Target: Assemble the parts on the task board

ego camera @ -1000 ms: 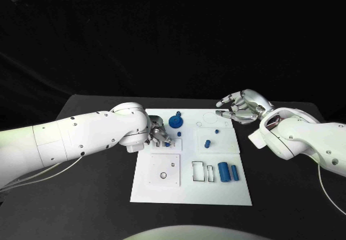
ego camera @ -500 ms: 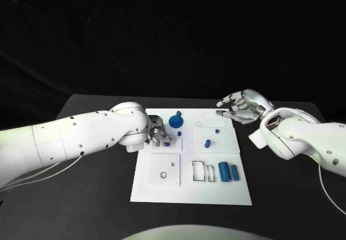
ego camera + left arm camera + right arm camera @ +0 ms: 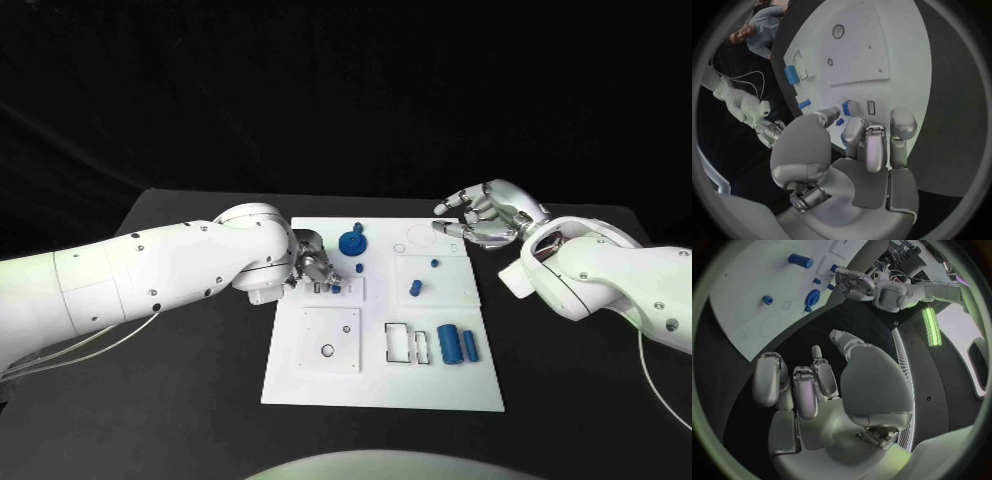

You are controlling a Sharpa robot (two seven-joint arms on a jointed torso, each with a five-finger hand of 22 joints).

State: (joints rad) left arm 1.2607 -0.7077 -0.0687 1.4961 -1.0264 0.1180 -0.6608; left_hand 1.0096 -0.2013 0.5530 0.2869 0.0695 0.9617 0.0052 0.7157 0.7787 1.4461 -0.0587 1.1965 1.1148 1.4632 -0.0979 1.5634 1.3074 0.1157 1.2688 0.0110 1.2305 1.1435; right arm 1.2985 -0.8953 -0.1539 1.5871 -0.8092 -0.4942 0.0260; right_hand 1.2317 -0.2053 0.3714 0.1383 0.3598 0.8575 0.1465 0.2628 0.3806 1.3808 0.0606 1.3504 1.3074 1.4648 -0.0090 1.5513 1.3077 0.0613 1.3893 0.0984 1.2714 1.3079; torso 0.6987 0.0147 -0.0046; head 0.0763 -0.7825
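White task board (image 3: pixel 382 385) mid-counter, assembly barely begun: two blue cylinders (image 3: pixel 457 343) lie loose at four o'clock. Left robot hand (image 3: pixel 315 270) hovers empty above a small blue part (image 3: pixel 333 287); right robot hand (image 3: pixel 488 215) hovers empty, fingers apart.

black table (image 3: pixel 188 400) with the white task board (image 3: pixel 382 385) flat at its middle

**Camera placement**

The table (image 3: pixel 188 400) is viewed from above by the head camera, facing forward and down, with the whole task board (image 3: pixel 382 385) taken in at a moderate distance. Each wrist camera is mounted behind its own hand and looks along the palm: the left hand (image 3: pixel 861 145) close above the board, the right hand (image 3: pixel 811 385) farther from it. The board (image 3: pixel 898 55) (image 3: pixel 736 295) is shared by all three views.
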